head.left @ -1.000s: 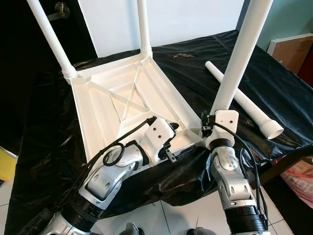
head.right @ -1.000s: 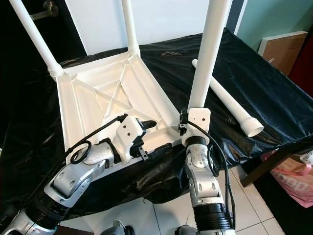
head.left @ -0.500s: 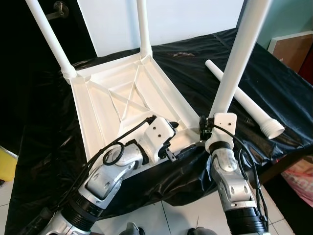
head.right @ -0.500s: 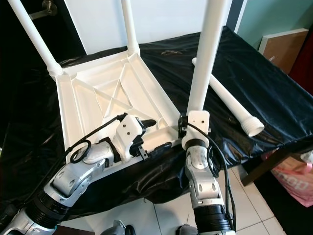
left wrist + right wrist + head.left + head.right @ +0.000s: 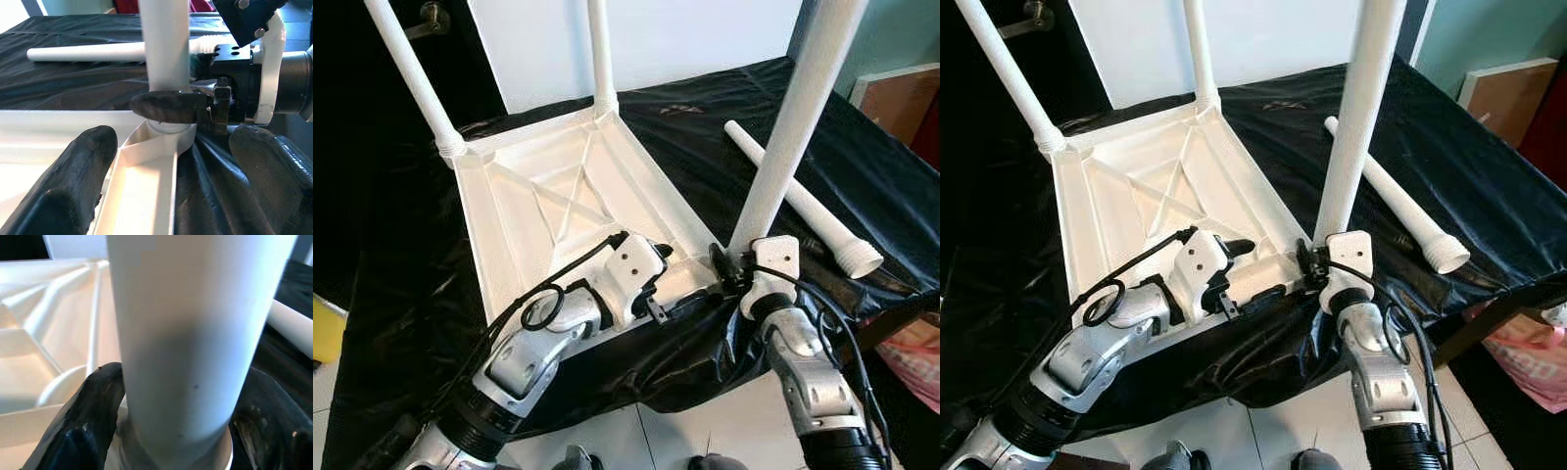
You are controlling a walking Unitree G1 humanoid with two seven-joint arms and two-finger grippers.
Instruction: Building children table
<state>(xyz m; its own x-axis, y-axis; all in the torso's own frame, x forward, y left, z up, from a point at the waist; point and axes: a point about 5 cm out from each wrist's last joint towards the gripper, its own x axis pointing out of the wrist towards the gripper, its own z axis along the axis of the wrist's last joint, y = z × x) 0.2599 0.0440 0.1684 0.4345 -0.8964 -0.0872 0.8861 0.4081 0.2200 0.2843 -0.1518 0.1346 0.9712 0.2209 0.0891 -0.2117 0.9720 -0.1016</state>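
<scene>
Black plastic sheeting [image 5: 401, 245] covers the work surface, and on it lies the white children's table top [image 5: 524, 211], upside down, ribbed underside showing a cross brace. Right gripper [image 5: 1317, 266] is clamped around the base of the near-right table leg [image 5: 793, 127], which stands tilted in its corner socket; the right wrist view shows a black finger [image 5: 93, 416] pressed to each side of that white tube just above its collar. Left gripper [image 5: 651, 257] hovers above the near edge of the top, fingers spread apart; its wrist view looks past both fingers [image 5: 78, 176] at the same socket and the right gripper's finger across it. Two more legs [image 5: 411, 73] stand fitted at the far corners. One loose leg [image 5: 798, 201], with a ridged, flared end, lies on the sheeting beyond.
</scene>
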